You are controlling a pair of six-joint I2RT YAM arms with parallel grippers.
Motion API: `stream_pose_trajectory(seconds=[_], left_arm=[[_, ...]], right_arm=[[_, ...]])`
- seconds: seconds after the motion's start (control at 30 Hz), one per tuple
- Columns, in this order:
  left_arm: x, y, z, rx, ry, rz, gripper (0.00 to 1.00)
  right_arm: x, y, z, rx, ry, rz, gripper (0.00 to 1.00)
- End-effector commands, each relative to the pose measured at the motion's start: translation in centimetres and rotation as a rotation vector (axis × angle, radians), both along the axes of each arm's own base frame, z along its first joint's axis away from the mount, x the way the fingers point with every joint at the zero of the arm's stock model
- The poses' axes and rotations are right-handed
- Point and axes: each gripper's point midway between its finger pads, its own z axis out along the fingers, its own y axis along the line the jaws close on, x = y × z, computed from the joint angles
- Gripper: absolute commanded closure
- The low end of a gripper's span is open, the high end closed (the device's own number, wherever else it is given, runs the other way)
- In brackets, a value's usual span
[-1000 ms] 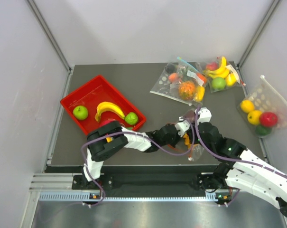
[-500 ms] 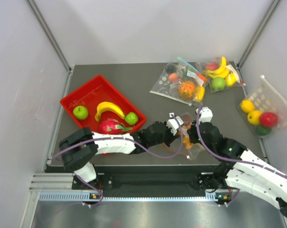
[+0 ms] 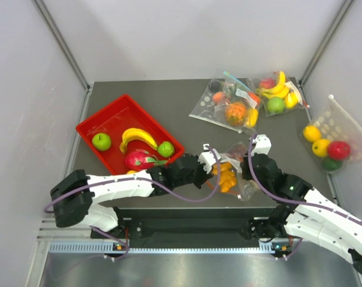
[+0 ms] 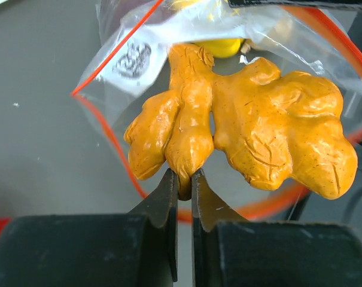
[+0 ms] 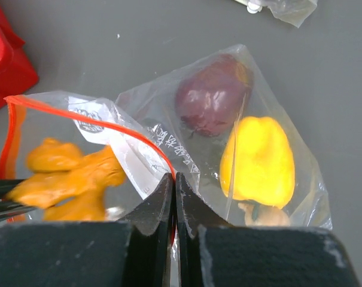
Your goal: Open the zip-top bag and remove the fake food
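The zip-top bag (image 3: 243, 179) lies near the table's front edge with its orange-red zip mouth (image 4: 103, 128) open. My left gripper (image 4: 184, 179) is shut on a lobe of a knobbly orange fake food piece (image 4: 258, 131), holding it just in front of the open mouth. From above, that piece (image 3: 226, 176) hangs over the bag, between the two grippers. My right gripper (image 5: 174, 179) is shut on the bag's zip edge (image 5: 142, 140). Inside the bag lie a dark purple piece (image 5: 210, 98), a yellow piece (image 5: 258, 158) and a small beige one (image 5: 261, 214).
A red tray (image 3: 125, 97) at the left holds two green apples, a banana and a pink dragon fruit. Three more bags of toy fruit (image 3: 225, 104) (image 3: 276, 92) (image 3: 333, 137) lie at the back right and right edge.
My left gripper has drawn back to the left with the orange piece, pulling it out towards the bag's mouth. The left arm's elbow has swung left. The right gripper has kept its hold.
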Motion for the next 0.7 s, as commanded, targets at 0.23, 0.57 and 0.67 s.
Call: stream_pose_trajectory(seconds=[0.23,0.57,0.67], left_arm=[[-0.6,2.0,4.9,-0.100,-0.054,0.022,1.00],[3.1,6.6,7.4,-0.117,-0.113,0.239,1.00],[6.8,10.5,8.5,-0.162,-0.096,0.388,1.00]], right_arm=[[0.9,0.0,1.2,-0.004,-0.024,-0.022,1.00],[0.7,0.0,1.6,0.018,-0.033,-0.019,1.00],[0.6,0.0,1.7,0.023,-0.033,-0.013,1.00]])
